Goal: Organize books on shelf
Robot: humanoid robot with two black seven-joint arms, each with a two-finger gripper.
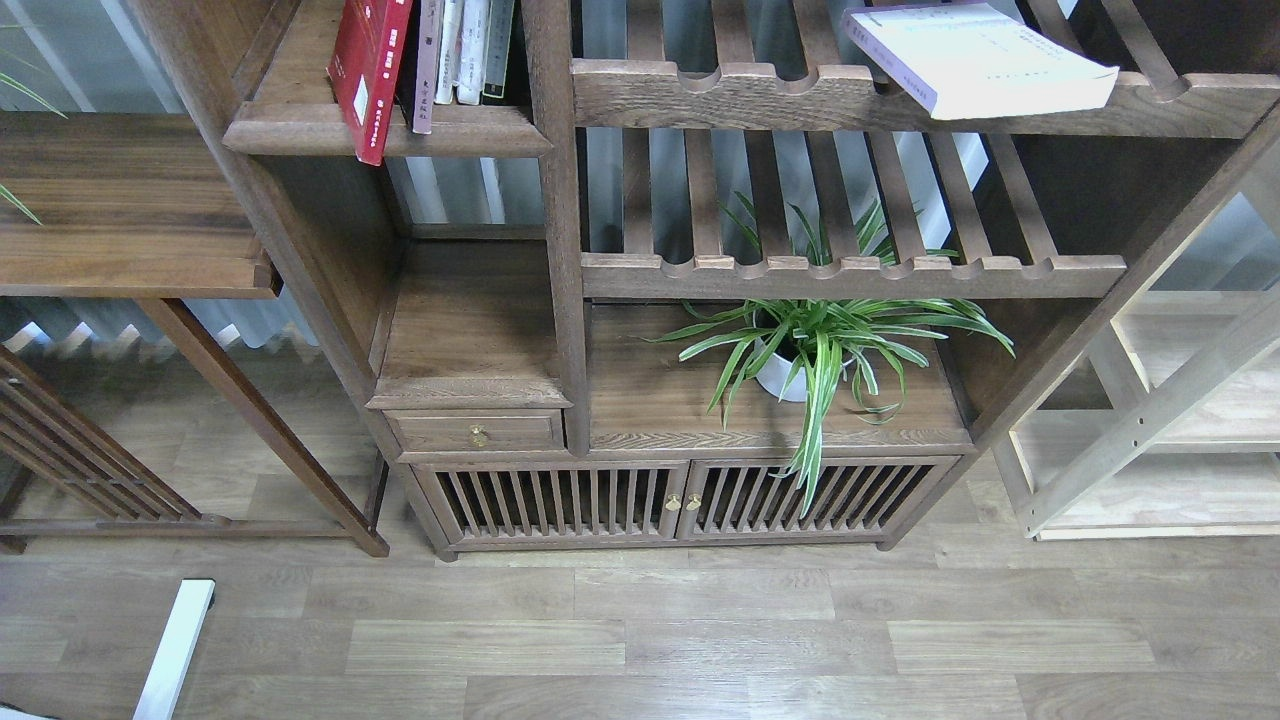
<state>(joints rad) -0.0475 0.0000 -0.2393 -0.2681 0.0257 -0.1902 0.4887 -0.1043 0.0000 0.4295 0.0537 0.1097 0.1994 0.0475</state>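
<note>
A bright red book stands leaning on the solid dark-brown shelf at the upper left, its lower corner hanging past the moulded front edge. Beside it stand a dark book and thin pale-spined volumes. A thick white-lavender book lies flat on the upper slatted board at the upper right, jutting over the front rail. The red book with white characters can be made out. Neither gripper nor arm is in view.
A potted spider plant stands on the lower right board under the second slatted rail. A small drawer and slatted cabinet doors are below. A pale wood rack stands at right, a dark side table at left.
</note>
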